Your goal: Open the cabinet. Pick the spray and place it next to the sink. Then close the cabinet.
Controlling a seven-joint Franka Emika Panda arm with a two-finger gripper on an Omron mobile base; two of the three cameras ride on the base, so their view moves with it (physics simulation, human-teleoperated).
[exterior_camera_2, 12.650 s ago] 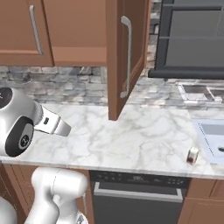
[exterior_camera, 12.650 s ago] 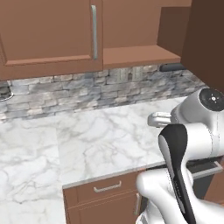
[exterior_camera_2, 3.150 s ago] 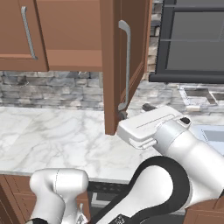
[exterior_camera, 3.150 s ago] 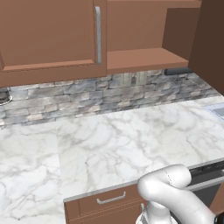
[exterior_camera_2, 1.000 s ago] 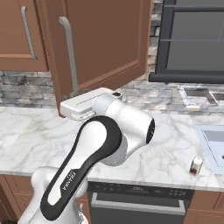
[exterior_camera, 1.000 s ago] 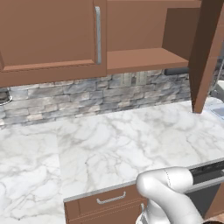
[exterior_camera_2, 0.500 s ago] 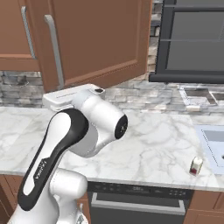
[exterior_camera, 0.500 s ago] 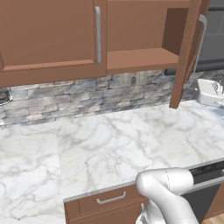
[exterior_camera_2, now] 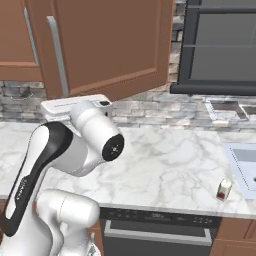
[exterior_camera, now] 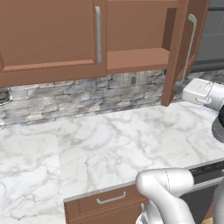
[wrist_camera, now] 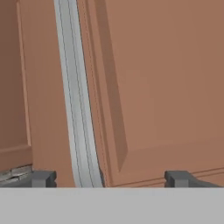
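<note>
The brown wooden cabinet door (exterior_camera_2: pixel 115 45) stands partly open, still well out from the frame. From the left it shows edge-on as the door (exterior_camera: pixel 181 48) beside a bare shelf (exterior_camera: pixel 138 57). My gripper (wrist_camera: pixel 111 178) is open just in front of the door's face. Its long silver handle (wrist_camera: pixel 76 100) runs up between the fingertips (wrist_camera: pixel 41 178), nearer the left one, and nothing is clamped. A small bottle with a white top and red tip, the spray (exterior_camera_2: pixel 223 190), rests on the marble counter next to the sink (exterior_camera_2: pixel 242 162).
The neighbouring cabinet door (exterior_camera: pixel 48 35) on the left is closed, with its handle (exterior_camera: pixel 98 35). A dark microwave (exterior_camera_2: pixel 220 45) hangs right of the cabinet. Grey stone backsplash (exterior_camera: pixel 87 94) runs behind the counter. A drawer front (exterior_camera: pixel 109 200) and a dishwasher (exterior_camera_2: pixel 155 235) sit below.
The cabinet door has swung steadily from wide open toward closing. My arm has moved left along with it in the right base view. The spray stays by the sink.
</note>
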